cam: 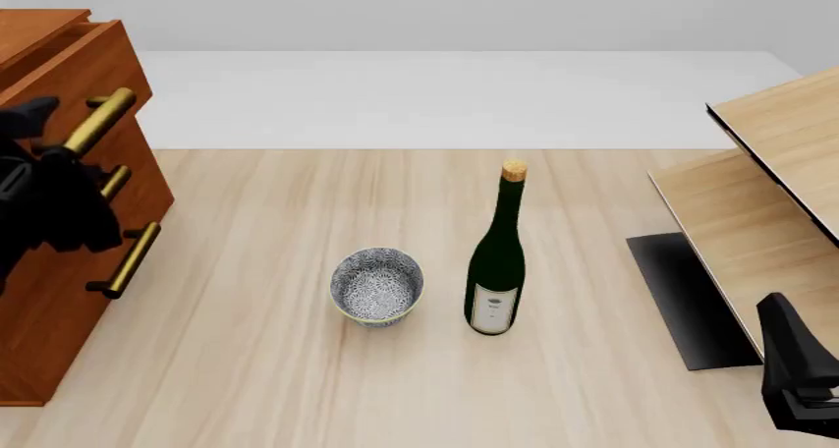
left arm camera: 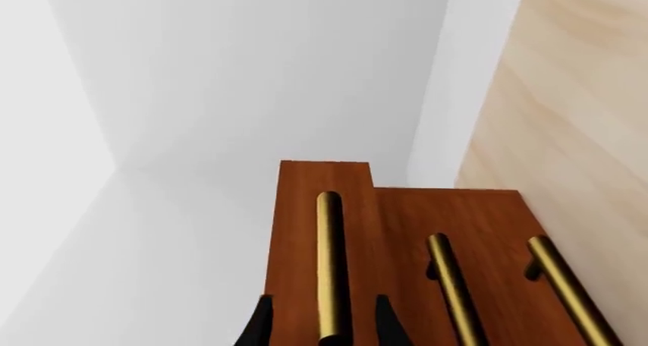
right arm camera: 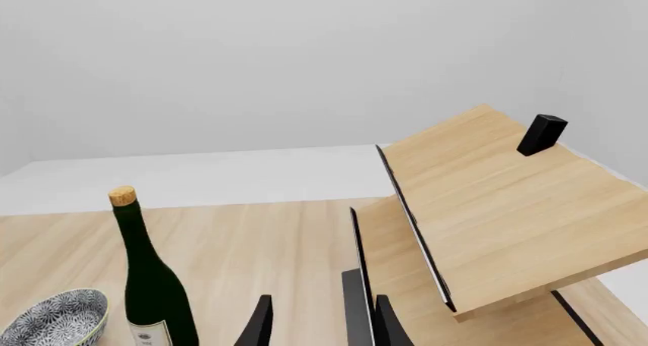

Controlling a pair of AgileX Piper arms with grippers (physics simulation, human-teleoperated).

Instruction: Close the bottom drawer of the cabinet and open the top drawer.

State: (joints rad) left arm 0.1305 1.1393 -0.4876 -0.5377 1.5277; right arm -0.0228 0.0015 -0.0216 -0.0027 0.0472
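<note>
The cabinet (cam: 53,301) stands at the table's left edge. Its top drawer (left arm camera: 300,232) sticks out a little past the two below. The bottom drawer (left arm camera: 506,232) sits flush with the middle one, and its brass handle (cam: 132,259) is visible. My left gripper (left arm camera: 324,327) is open. Its fingers stand on either side of the top drawer's brass handle (left arm camera: 329,262) with a gap on each side. In the front view it (cam: 59,158) is against the cabinet front. My right gripper (right arm camera: 324,327) is open and empty, low at the near right (cam: 797,374).
A dark green wine bottle (cam: 497,261) and a patterned bowl (cam: 376,286) stand mid-table. A pale light-wood shelf unit (cam: 773,163) tilts at the right, over a black mat (cam: 682,301). A small black block (right arm camera: 542,133) sits on the shelf's top.
</note>
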